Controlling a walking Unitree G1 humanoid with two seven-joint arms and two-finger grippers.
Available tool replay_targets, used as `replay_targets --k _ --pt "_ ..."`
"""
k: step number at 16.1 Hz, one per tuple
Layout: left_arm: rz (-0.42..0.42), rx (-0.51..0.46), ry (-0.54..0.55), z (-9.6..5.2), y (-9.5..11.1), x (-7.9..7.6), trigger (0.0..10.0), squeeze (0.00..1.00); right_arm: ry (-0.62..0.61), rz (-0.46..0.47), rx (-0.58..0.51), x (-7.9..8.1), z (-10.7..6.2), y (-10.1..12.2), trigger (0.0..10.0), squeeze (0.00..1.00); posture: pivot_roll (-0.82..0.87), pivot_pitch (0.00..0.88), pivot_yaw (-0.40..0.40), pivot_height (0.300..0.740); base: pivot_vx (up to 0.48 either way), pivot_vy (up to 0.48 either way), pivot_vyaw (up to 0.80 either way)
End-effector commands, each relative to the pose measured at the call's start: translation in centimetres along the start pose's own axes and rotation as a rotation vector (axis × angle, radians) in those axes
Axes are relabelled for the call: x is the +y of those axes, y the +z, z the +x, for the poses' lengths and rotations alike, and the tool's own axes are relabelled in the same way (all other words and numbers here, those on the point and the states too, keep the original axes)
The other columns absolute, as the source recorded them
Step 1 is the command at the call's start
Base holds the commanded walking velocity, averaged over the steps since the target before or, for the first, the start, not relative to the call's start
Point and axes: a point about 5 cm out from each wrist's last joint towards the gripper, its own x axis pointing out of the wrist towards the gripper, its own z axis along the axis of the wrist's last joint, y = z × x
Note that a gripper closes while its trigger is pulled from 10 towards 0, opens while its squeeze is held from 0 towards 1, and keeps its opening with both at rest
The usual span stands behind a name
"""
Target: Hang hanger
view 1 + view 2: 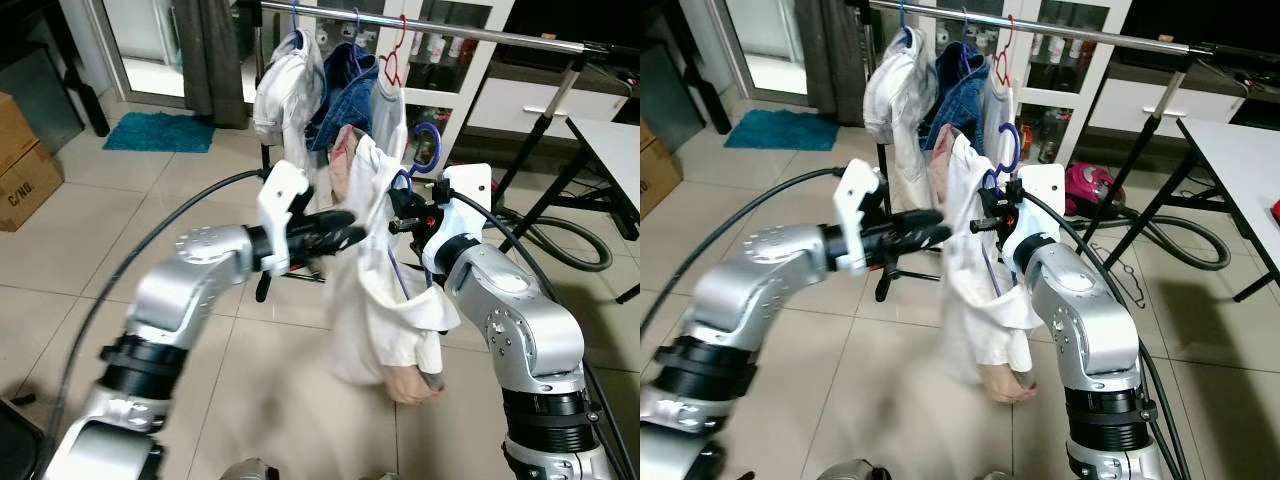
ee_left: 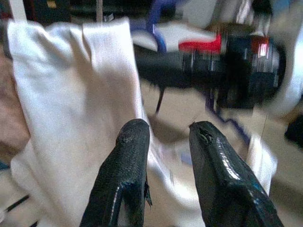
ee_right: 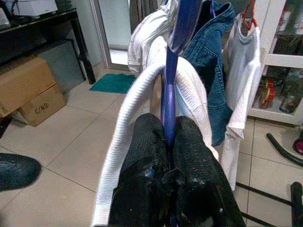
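Just below the metal clothes rail [image 1: 470, 32], the blue plastic hanger [image 3: 168, 90] carries a white garment [image 1: 385, 290] and is pinched at its neck between the closed fingers of the right hand [image 3: 168, 142]. Beside it, the left hand [image 2: 165, 142] points at the white cloth, fingers apart and empty. Behind, a white jacket [image 1: 285, 90], denim jacket [image 1: 345, 95] and pale shirt [image 1: 390, 115] hang on the rail.

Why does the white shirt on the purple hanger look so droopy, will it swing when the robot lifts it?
Probably. The white shirt sags in soft folds, so it's floppy. It hangs from the purple hanger pinched by the right gripper, so it may sway.
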Motion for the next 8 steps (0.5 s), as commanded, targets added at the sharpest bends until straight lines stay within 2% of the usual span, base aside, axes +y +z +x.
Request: replay_targets --k 1,3,5,6,7,8 --pt "0.048 0.005 0.013 -0.5 0.5 0.2 10.0 1.00 0.007 -0.007 -0.017 -0.1 0.1 0.7 10.0 0.00 0.00 0.000 -0.044 0.740 0.000 0.000 0.00" --pt "0.054 -0.010 0.072 -1.5 0.8 1.4 10.0 1.00 0.010 -0.008 -0.013 -0.1 0.2 0.7 10.0 0.00 0.00 0.000 -0.046 0.740 0.000 0.000 0.00" --pt "0.067 -0.044 0.067 -2.1 1.4 1.7 10.0 1.00 0.011 -0.009 -0.012 -0.2 0.2 0.7 10.0 0.00 0.01 0.000 -0.051 0.740 0.000 0.000 0.00" --pt "0.094 -0.106 -0.044 -1.9 2.3 0.5 10.0 1.00 0.013 -0.013 -0.010 -0.3 0.4 0.7 10.0 0.00 0.01 0.000 -0.055 0.740 0.000 0.000 0.00" --pt "0.095 -0.126 -0.122 -1.6 2.5 -0.4 10.0 1.00 0.014 -0.014 -0.009 -0.3 0.4 0.7 10.0 0.00 0.01 0.000 -0.055 0.740 0.000 0.000 0.00" --pt "0.078 -0.123 -0.268 0.0 2.2 -2.3 10.0 0.00 0.021 -0.027 -0.006 -0.4 0.8 0.9 10.0 0.00 0.02 0.000 -0.057 0.740 0.000 0.000 0.00"
